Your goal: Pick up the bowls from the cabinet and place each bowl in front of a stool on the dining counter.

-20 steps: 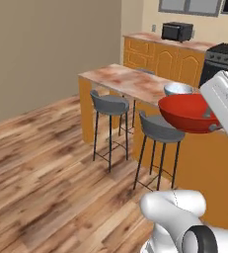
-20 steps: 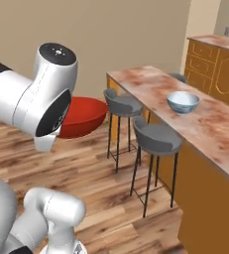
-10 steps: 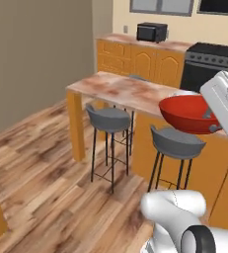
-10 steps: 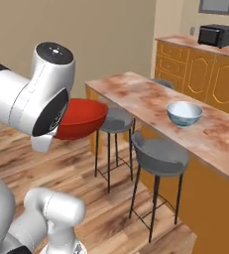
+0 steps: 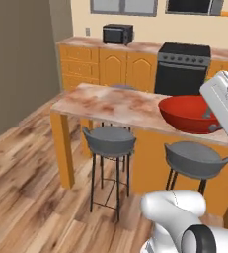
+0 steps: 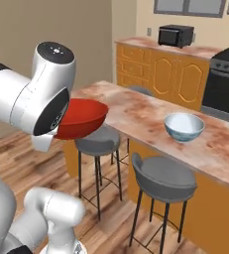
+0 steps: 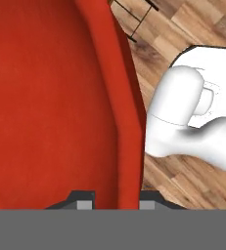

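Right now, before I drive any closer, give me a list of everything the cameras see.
red bowl: one, glossy red, carried in the air at counter height, its rim pinched in the hand
white bowl: one, white with blue pattern, upright on the dining counter above the nearer stool
dining counter: one, pinkish-brown marbled top on an orange base
stools: two grey seats on black legs along the near side, a third seat just visible behind the counter
base cabinets: orange, along the back wall
microwave: one, black, on the back counter
oven: one, black, against the back wall
floor: wood planks
hand: one, dark fingertips shut on the red bowl's rim
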Robot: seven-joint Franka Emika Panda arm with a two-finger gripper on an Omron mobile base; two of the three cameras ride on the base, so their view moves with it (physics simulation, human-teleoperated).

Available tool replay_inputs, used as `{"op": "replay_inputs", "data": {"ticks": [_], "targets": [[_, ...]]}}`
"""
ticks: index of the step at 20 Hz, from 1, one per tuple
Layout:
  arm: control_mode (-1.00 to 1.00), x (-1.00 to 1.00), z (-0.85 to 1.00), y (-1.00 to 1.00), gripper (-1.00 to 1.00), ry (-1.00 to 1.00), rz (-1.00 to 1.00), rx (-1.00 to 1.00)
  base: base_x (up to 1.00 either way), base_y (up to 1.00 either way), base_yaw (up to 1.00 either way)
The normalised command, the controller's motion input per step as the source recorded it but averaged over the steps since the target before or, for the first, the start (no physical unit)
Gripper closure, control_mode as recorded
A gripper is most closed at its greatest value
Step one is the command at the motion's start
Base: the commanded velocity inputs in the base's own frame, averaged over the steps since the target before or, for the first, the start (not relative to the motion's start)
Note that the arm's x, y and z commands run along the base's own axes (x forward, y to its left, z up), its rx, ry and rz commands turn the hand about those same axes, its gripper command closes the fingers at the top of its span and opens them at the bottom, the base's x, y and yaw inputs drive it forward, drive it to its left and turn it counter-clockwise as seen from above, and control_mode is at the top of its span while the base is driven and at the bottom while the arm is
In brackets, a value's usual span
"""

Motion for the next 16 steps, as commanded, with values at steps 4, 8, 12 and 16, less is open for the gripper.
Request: {"op": "replay_inputs", "data": {"ticks": [4, 8, 12, 16], "targets": [[1.0, 0.0, 0.0, 0.0, 1.0, 0.0, 0.0, 0.0, 1.0, 0.66, -0.57], [1.0, 0.0, 0.0, 0.0, 1.0, 0.0, 0.0, 0.0, 0.83, 0.61, -0.62], [1.0, 0.0, 0.0, 0.0, 1.0, 0.0, 0.0, 0.0, 0.75, 0.59, -0.57], [1.0, 0.0, 0.0, 0.0, 1.0, 0.0, 0.0, 0.0, 0.17, 0.56, -0.46]]}}
